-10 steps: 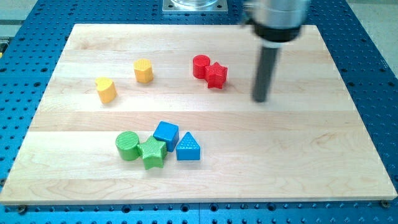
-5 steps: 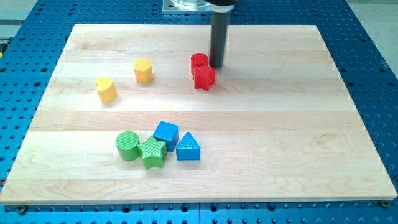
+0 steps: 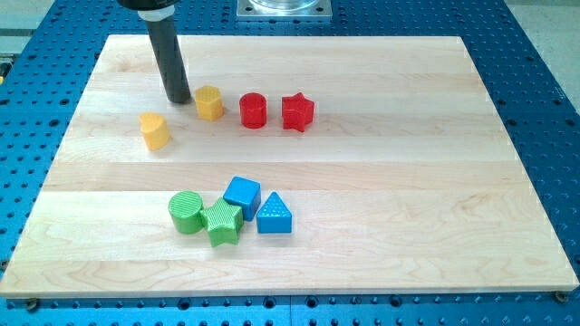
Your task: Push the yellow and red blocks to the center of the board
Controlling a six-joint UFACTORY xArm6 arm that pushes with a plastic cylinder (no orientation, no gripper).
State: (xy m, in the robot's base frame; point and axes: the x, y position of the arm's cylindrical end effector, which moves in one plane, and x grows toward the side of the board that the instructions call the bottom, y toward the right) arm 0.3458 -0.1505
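Note:
My tip rests on the board in the upper left, just left of a yellow block and above-right of a second yellow block. A red cylinder stands right of the first yellow block, with a small gap. A red star stands right of the cylinder, apart from it. The tip touches neither red block; nor does it touch the nearer yellow block.
A cluster sits at the lower middle: a green cylinder, a green star, a blue cube and a blue triangle. The wooden board lies on a blue perforated table. A metal mount is at the top edge.
My tip swept from the right of the red blocks across to the left of the yellow block. The red cylinder moved left and away from the red star.

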